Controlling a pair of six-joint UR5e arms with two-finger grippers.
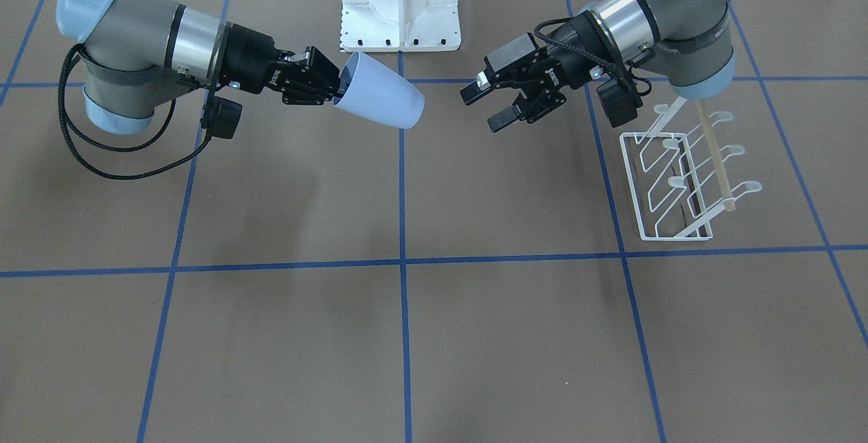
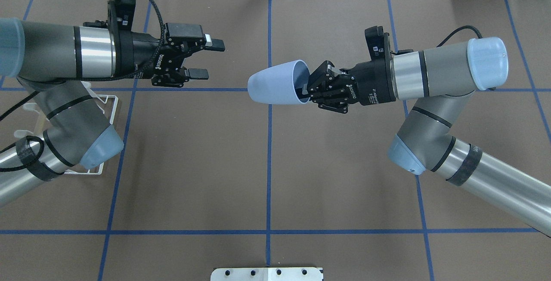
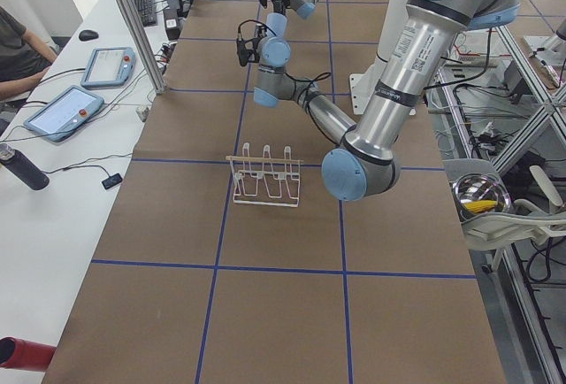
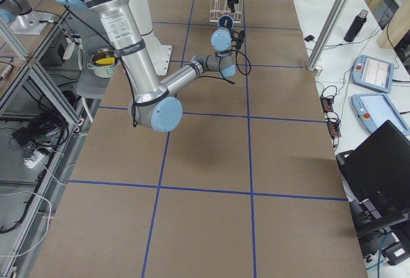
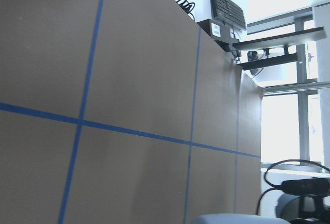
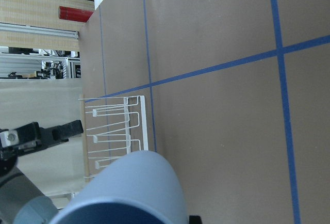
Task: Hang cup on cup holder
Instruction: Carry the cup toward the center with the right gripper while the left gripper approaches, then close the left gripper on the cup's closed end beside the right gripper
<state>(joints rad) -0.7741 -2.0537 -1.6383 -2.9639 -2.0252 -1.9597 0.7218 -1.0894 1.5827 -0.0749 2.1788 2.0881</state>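
Right pincer [image 2: 306,88] gripping one cup [image 2: 273,88] by rim; left pincer [image 2: 208,59] gaping empty, one cup holder [image 1: 715,158] sitting behind it; both pincers lettered ROBOTIQ.

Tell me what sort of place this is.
Probably a robotics lab: left arm and right arm at a blue-gridded table, a teach pendant on the side desk.

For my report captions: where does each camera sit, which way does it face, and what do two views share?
Front-facing: operators' side of the table, looking steeply down; right gripper holds the cup, left gripper open.
Overhead: opposite side, looking forward, down; both grippers.
Exterior left: table end by the near left arm; cup holder.
Exterior right: opposite end; right arm near.
Left wrist: along the table; no fingers.
Right wrist: past the cup toward cup holder.
Shared: first two show one scene, mirrored.
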